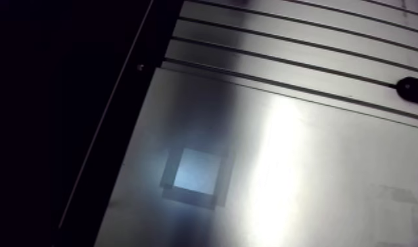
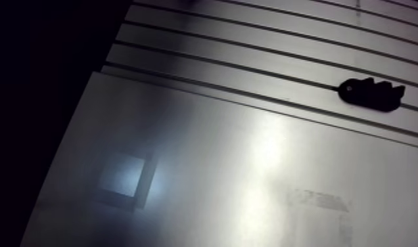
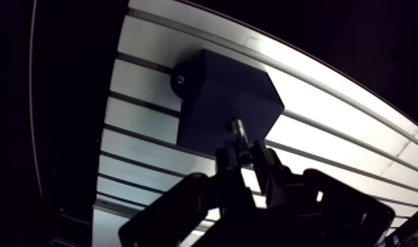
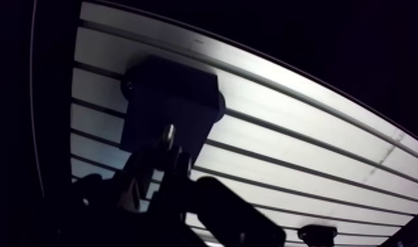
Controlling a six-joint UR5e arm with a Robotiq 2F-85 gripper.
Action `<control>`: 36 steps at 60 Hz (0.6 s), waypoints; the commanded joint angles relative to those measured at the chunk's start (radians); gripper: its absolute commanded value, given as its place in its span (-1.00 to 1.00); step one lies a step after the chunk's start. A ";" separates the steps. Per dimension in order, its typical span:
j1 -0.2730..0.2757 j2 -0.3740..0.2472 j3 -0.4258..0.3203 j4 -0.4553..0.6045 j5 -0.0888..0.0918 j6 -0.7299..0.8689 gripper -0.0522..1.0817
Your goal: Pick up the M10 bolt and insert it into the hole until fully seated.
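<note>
The gripper is clenched on the bolt, held between its fingers over the dark block on the table. The tip seems close to the block, but contact is unclear.

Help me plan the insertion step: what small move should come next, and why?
Probably a slow advance of the bolt along its axis toward the dark block. The fingers are shut on the bolt, whose tip shows against the block's face. The hole is not discernible, so I would go gently and check alignment.
</note>
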State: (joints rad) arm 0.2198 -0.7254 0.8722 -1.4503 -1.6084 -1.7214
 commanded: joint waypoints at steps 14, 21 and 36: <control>0.003 -0.001 0.000 0.000 -0.001 -0.001 0.99; 0.003 -0.001 0.000 0.000 -0.001 -0.001 0.99; 0.003 -0.001 -0.003 0.000 0.000 -0.001 0.99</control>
State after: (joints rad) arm 0.2224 -0.7261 0.8715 -1.4503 -1.6091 -1.7219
